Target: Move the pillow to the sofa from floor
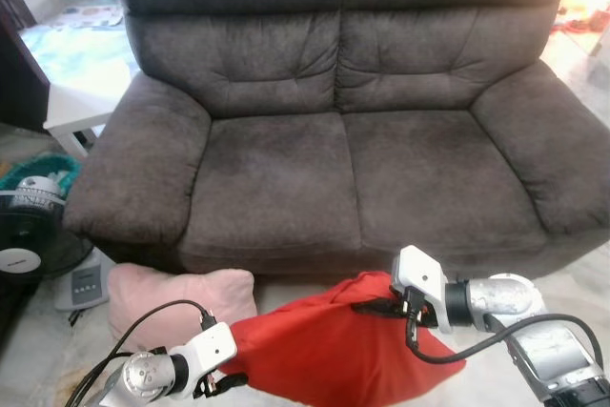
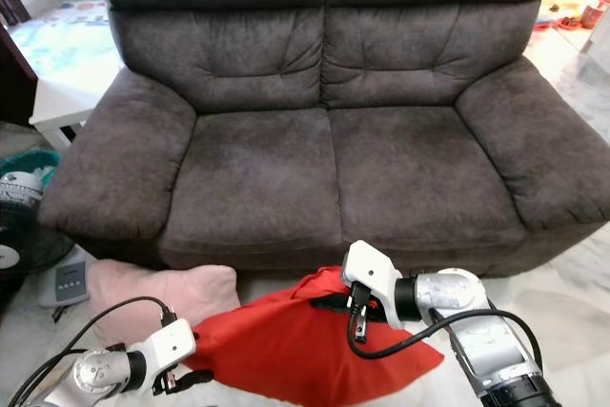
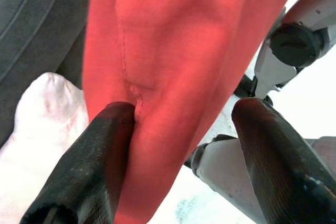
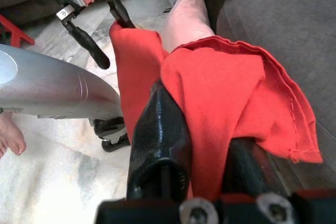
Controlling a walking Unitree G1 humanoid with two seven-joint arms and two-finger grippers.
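A red pillow (image 1: 334, 350) hangs just above the floor in front of the dark grey sofa (image 1: 334, 169), held up between my two arms. My right gripper (image 1: 381, 307) is shut on the pillow's upper right edge, and its fingers (image 4: 157, 140) pinch the folded red fabric. My left gripper (image 3: 184, 129) is open at the pillow's lower left edge. The cloth lies between its fingers, touching one and clear of the other. A pale pink pillow (image 1: 162, 297) lies on the floor by the sofa's left front corner.
A black fan (image 1: 29, 226) and a grey flat device (image 1: 86, 283) stand on the floor to the left. A white low table (image 1: 76, 107) sits beside the sofa's left arm. A person's bare foot (image 4: 10, 135) rests on the marble floor.
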